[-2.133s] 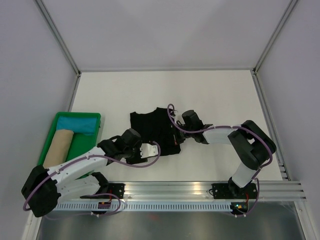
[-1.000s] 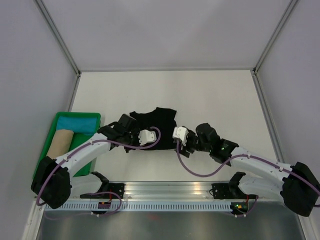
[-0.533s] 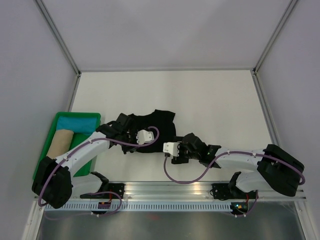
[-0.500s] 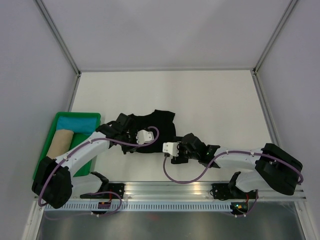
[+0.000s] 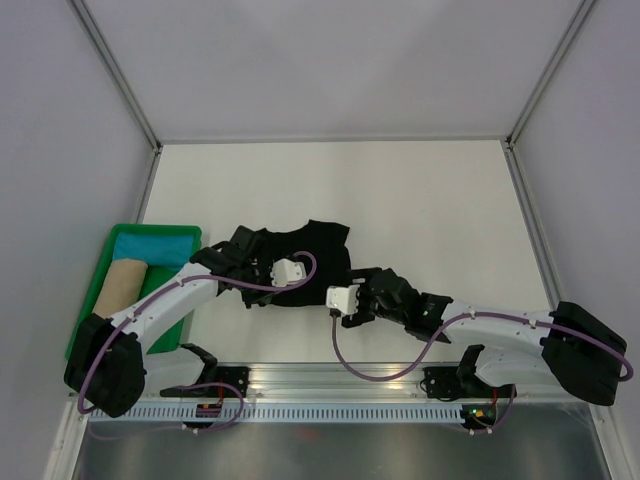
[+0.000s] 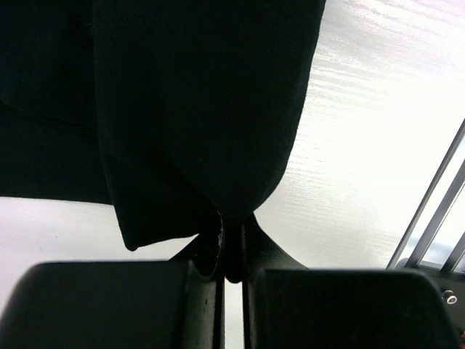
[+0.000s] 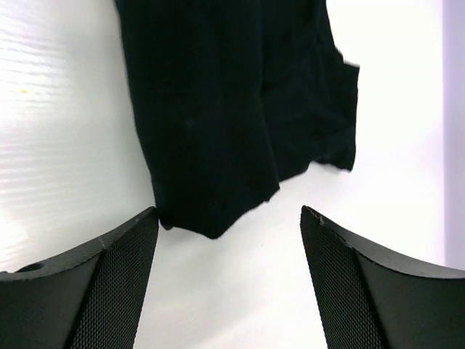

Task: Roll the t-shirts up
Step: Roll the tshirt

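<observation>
A black t-shirt lies crumpled on the white table, seen up close in the left wrist view and the right wrist view. My left gripper is at the shirt's left edge and is shut on a pinched fold of the black cloth. At the shirt's near right corner my right gripper stands open. That corner lies just beyond its spread fingertips, and nothing is between them. A tan roll and a turquoise-blue cloth rest in the tray.
A green tray stands at the table's left edge. A metal rail runs along the near edge, also seen in the left wrist view. Grey walls enclose the far and side edges of the table.
My right gripper has opened wider and swung in low to the shirt's near right corner. The left gripper has closed on the cloth, drawing it slightly up and left.
</observation>
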Controlling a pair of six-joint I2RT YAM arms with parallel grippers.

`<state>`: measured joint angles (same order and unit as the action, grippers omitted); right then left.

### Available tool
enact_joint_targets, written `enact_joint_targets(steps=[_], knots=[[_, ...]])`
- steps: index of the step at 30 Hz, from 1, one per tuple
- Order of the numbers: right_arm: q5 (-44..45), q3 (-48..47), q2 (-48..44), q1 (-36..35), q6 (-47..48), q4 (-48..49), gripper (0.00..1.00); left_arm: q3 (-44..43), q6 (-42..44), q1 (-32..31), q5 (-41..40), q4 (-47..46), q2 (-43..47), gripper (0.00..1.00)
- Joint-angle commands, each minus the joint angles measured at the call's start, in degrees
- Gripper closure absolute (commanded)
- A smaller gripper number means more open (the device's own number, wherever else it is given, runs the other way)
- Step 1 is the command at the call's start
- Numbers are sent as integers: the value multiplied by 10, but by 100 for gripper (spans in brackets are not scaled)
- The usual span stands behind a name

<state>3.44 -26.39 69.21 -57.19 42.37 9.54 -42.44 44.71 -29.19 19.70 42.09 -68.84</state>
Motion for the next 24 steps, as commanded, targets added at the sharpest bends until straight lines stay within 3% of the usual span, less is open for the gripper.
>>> enact_joint_targets(steps=[1, 10, 13, 14, 17, 19, 24], knots=[[-9, -4, -4, -31, 39, -4, 15, -19, 19, 5, 28, 7, -2, 98], [2, -40, 118, -40, 33, 13, 18, -19, 16, 10, 26, 9, -8, 98], [2, -52, 134, -41, 17, -11, 37, -20, 14, 11, 26, 12, -13, 98], [-1, -54, 134, -40, -2, -15, 59, -19, 13, 12, 27, 13, -13, 98], [-8, -52, 119, -40, -36, -25, 85, -17, 5, 14, 31, 17, -10, 98], [-23, -52, 106, -40, -43, -39, 90, -14, 1, 14, 31, 20, -5, 98], [-51, -74, 88, -39, -42, -94, 91, 1, -8, 14, 33, 26, 19, 98]])
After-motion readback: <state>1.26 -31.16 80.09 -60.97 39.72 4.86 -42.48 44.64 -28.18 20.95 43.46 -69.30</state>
